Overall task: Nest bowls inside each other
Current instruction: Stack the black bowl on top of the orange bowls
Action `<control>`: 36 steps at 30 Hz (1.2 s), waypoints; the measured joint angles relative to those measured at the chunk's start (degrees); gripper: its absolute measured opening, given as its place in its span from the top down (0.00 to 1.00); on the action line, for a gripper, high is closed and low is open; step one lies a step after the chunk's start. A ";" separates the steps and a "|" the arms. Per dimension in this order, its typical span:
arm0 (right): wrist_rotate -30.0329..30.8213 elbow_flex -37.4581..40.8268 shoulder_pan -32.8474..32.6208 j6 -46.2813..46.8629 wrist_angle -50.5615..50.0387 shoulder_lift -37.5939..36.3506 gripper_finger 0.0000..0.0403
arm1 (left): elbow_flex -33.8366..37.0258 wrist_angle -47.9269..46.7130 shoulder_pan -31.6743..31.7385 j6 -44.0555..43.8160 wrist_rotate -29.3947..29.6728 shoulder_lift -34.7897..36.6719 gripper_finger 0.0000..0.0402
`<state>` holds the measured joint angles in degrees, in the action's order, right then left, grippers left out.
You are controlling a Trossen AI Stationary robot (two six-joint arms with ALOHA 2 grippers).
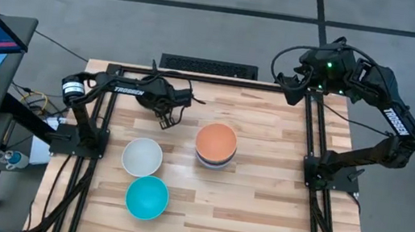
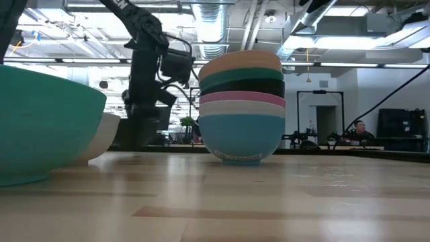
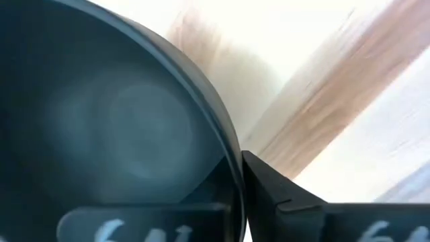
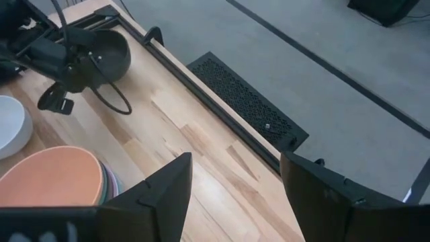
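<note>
- Left wrist view: left gripper (image 1: 165, 118) clenched on black bowl's (image 3: 114, 128) thin rim, held above table (image 1: 260, 205).
- Judged light, stiff, slick; rim pinch best.
- Orange-topped stack (image 1: 215, 145) mid-table; white bowl (image 1: 141, 157), cyan bowl (image 1: 147, 198) loose.
- Right gripper (image 4: 235, 195) released, raised at far edge.

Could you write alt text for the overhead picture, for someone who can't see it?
The left gripper holds a small black plastic bowl above a wooden table. An orange-topped stack of bowls sits mid-table; a white bowl and a cyan bowl stand apart.
</note>
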<state>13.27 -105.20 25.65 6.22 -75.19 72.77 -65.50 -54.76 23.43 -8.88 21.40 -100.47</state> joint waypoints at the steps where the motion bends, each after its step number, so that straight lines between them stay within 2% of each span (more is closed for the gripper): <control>1: 0.03 0.00 -0.01 -0.01 -0.04 0.00 0.38 | -0.73 -0.34 -0.31 0.31 -0.14 0.00 0.99; 6: 0.08 -0.01 0.00 -0.06 -1.15 0.00 0.38 | -8.87 -10.42 -2.20 0.08 -4.61 0.00 1.00; 10: 0.16 0.00 0.07 -0.60 -2.95 0.00 0.38 | -23.04 -24.01 -6.66 -0.79 -5.52 0.02 1.00; 12: 0.17 -0.01 0.65 -1.18 -3.27 -0.14 0.38 | -31.91 -27.33 -9.34 -0.84 -5.94 0.02 1.00; 17: 1.21 -0.01 4.73 -3.81 -4.22 -1.41 0.38 | -51.22 -27.21 -16.25 -2.49 -9.90 -1.44 1.00; 22: -0.91 0.00 12.05 -5.21 -4.55 -4.07 0.38 | -64.85 -25.37 -23.90 1.88 -13.32 -9.18 1.00; 25: -3.20 -0.01 15.14 -5.22 -5.11 -5.68 0.38 | -69.50 -30.60 -26.51 2.29 -15.21 -15.52 1.00; 29: -4.60 -0.01 16.89 -5.16 -7.84 -7.86 0.38 | -68.08 -35.02 -29.18 3.28 -12.94 -21.21 1.00; 36: -4.66 -0.01 16.94 -3.84 -11.34 -10.65 0.38 | -69.35 -28.57 -31.91 6.19 -13.66 -23.52 1.00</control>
<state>8.60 -105.21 42.59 2.38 -86.53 62.12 -134.85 -83.33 -8.48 -2.70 7.74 -123.98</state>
